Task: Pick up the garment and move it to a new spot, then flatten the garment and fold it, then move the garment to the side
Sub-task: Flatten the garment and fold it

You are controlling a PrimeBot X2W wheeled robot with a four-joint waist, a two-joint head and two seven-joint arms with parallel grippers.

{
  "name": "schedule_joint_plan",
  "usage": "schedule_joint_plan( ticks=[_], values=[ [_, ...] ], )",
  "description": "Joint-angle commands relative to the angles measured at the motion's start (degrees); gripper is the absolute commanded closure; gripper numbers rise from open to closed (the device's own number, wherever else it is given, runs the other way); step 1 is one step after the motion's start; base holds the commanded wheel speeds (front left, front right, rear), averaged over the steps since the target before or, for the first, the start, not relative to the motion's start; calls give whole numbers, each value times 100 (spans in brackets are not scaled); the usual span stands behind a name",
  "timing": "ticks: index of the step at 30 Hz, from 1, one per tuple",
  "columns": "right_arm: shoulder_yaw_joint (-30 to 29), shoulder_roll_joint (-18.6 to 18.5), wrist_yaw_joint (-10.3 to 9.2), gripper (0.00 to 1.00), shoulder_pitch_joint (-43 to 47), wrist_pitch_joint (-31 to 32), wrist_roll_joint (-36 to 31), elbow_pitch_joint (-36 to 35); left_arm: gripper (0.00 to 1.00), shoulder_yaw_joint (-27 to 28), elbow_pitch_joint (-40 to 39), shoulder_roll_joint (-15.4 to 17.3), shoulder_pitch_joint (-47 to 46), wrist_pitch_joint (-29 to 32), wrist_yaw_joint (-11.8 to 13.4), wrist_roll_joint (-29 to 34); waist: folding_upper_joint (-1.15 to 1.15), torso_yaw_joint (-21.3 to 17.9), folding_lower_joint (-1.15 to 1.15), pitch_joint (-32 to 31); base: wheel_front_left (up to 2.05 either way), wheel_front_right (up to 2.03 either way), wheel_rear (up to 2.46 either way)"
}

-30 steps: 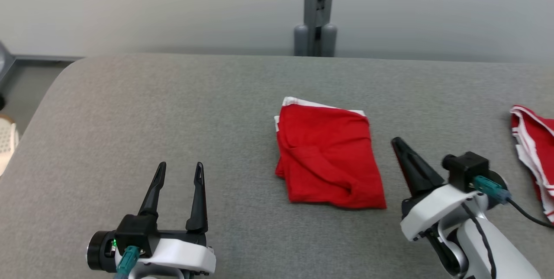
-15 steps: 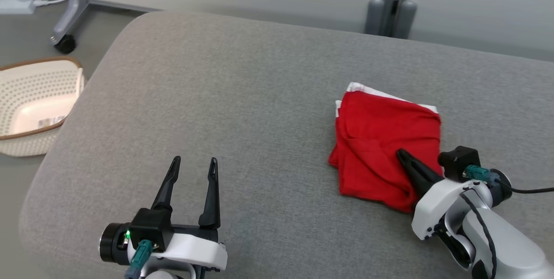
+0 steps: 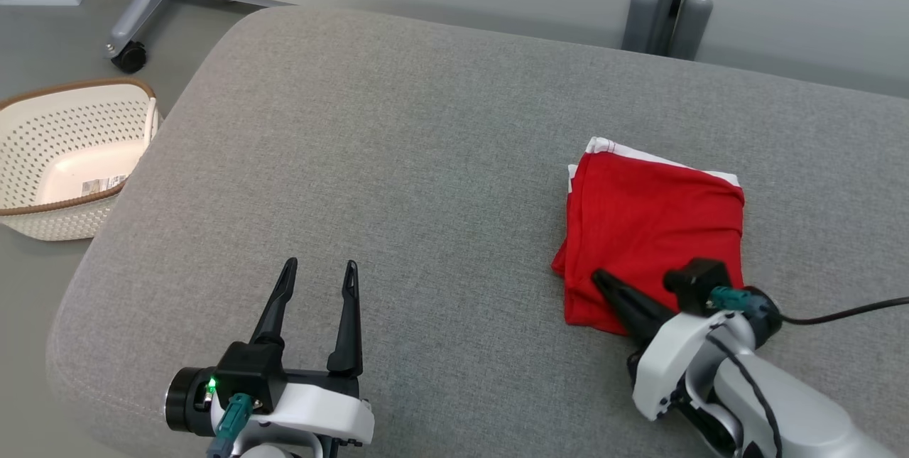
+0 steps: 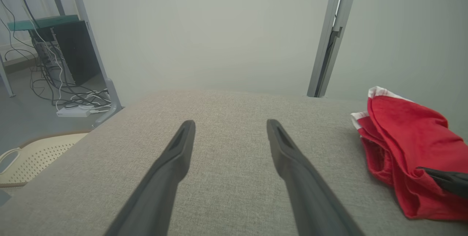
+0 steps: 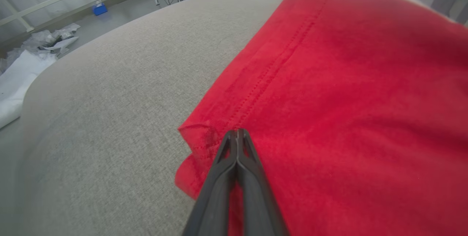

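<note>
Grey fabric-covered table (image 3: 398,160) holds a folded red cloth garment with white trim (image 3: 653,224) along its far edge. The right gripper (image 3: 600,277), fingers pressed closed, rests its tips on the garment's near left corner. The left gripper (image 3: 320,266) stands open over bare fabric, well apart from the garment. A cream perforated plastic basket (image 3: 57,227) sits on the floor at left.

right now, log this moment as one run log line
folded red garment: lying on grey table | left gripper: open, apart from it | right gripper: shut, tips at its near-left corner

Matt red cloth garment (image 3: 657,220), coarse grey woven table (image 3: 398,160)
</note>
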Motion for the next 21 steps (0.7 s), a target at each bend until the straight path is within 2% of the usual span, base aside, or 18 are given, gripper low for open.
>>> schedule_joint_plan(
  ticks=[1, 7, 11, 16, 21],
  values=[
    [207, -62, 2, 100, -23, -34, 122, -103, 0, 2, 11, 19, -126, -20, 25, 0, 0, -35, 0, -22, 0, 0, 0],
    [927, -136, 2, 100, -47, -36, 514, -512, 0, 31, 40, 19, -108, -20, 23, 12, 0, -150, 0, -122, 0, 0, 0],
    [1120, -219, 2, 100, -140, -37, 653, -745, 0, 77, 51, 19, -34, -20, 17, 32, 0, -254, 0, -233, 0, 0, 0],
    [606, -235, 2, 100, -121, -37, 725, -1029, 0, 198, 46, 19, 64, -20, -23, 93, 0, -477, 0, -435, 0, 0, 0],
    [-403, -283, 1, 100, 10, -37, 281, -1105, 0, 349, 13, 21, 137, -20, -75, 166, 0, -773, 0, -670, 0, 0, 0]
  ],
)
